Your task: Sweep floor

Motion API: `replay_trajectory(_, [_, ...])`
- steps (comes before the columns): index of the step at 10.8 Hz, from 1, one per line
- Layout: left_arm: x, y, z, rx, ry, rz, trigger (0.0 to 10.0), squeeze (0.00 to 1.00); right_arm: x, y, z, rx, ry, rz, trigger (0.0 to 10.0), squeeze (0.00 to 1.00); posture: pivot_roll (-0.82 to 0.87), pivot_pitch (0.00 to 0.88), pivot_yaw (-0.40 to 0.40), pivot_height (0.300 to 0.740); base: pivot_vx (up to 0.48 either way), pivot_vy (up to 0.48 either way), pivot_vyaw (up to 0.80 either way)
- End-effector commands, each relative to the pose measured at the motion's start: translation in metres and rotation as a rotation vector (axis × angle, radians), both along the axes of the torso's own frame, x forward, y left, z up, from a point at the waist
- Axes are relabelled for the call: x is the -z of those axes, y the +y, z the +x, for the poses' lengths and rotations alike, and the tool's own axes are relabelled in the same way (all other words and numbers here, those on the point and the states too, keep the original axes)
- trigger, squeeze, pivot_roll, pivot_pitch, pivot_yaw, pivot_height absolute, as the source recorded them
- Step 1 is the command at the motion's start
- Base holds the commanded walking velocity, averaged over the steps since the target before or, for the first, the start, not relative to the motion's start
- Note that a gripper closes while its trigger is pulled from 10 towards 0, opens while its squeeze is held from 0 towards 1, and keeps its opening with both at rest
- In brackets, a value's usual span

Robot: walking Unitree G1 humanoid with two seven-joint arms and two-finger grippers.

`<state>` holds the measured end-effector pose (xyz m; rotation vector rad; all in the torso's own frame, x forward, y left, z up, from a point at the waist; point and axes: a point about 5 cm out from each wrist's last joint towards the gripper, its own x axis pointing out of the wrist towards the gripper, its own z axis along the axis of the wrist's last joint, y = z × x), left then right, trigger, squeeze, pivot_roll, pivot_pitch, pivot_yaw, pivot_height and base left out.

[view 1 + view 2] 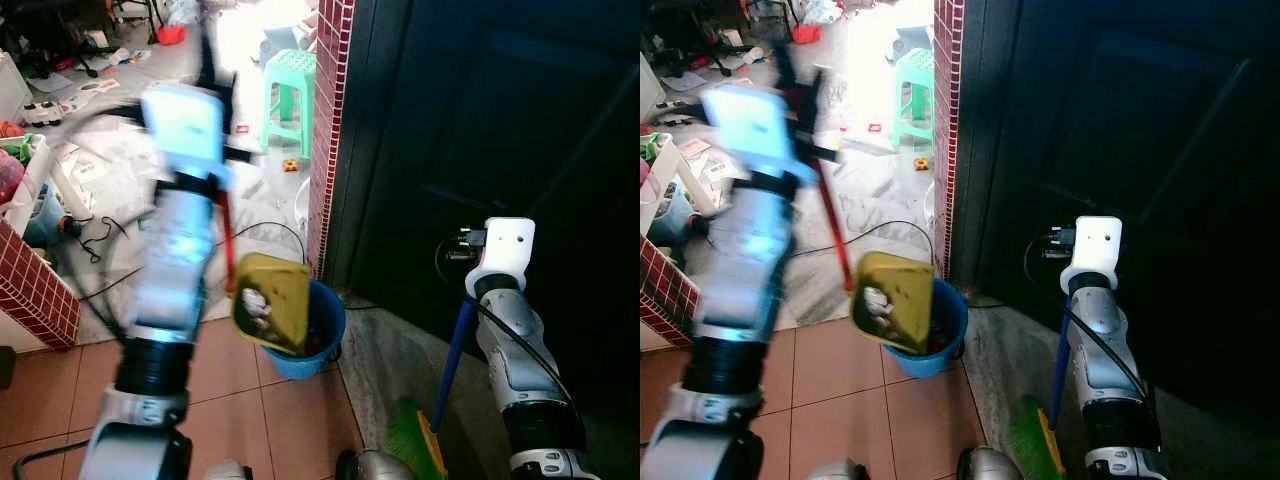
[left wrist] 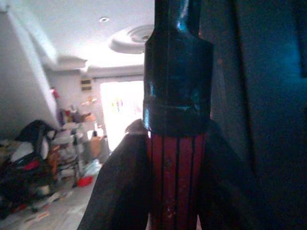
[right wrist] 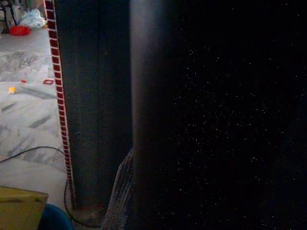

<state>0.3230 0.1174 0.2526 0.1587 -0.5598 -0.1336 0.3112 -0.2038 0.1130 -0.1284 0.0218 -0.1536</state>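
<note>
terracotta tile floor (image 1: 230, 400) by a dark door (image 1: 500, 130); left jaws clamped on dustpan handle (image 2: 175, 187); right jaws' state unclear

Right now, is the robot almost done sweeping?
Nearly. Litter already sits in the dustpan, which the left pincer tips over the blue bucket by its red handle. The right arm holds the broom. Emptying remains; scraps still lie on the far floor.

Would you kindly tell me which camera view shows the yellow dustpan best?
The left eye view: the yellow plastic dustpan shows whole, tipped over the blue bucket, debris inside. The right eye view shows it similarly; the right wrist view catches one corner; the left wrist view shows its red handle.
</note>
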Motion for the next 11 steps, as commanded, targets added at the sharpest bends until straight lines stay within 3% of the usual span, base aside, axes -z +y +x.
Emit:
replay_trajectory(1, [-0.018,-0.014,-0.010,0.055,-0.129,0.053,10.0,0.00,-0.012,0.000,0.003,-0.005,-0.050,-0.015,10.0,0.00,-0.06,0.036,-0.016,0.740,0.000,0.000,0.00])
replay_trajectory(3, [-0.008,-0.051,-0.023,0.202,-0.220,0.311,10.0,0.00,-0.012,0.001,0.003,-0.004,-0.051,-0.014,10.0,0.00,-0.06,0.036,-0.014,0.740,0.000,0.000,0.00])
replay_trajectory(6, [0.008,-0.078,-0.035,0.347,-0.194,0.314,10.0,0.00,-0.010,0.003,0.003,-0.004,-0.052,-0.011,10.0,0.00,-0.05,0.036,-0.009,0.740,0.000,0.000,0.00])
replay_trajectory(7, [0.007,-0.082,-0.036,0.364,-0.179,0.273,10.0,0.00,-0.010,0.004,0.003,-0.005,-0.051,-0.009,10.0,0.00,-0.05,0.033,-0.008,0.740,0.000,0.000,0.00])
replay_trajectory(10, [0.010,-0.088,-0.037,0.402,-0.173,0.260,10.0,0.00,-0.009,0.006,0.005,-0.008,-0.052,-0.007,10.0,0.00,-0.04,0.024,-0.005,0.740,0.000,0.000,0.00])
replay_trajectory(11, [0.010,-0.089,-0.039,0.393,-0.205,0.305,10.0,0.00,-0.009,0.007,0.005,-0.009,-0.055,-0.006,10.0,0.00,-0.04,0.023,-0.002,0.740,0.000,0.000,0.00])
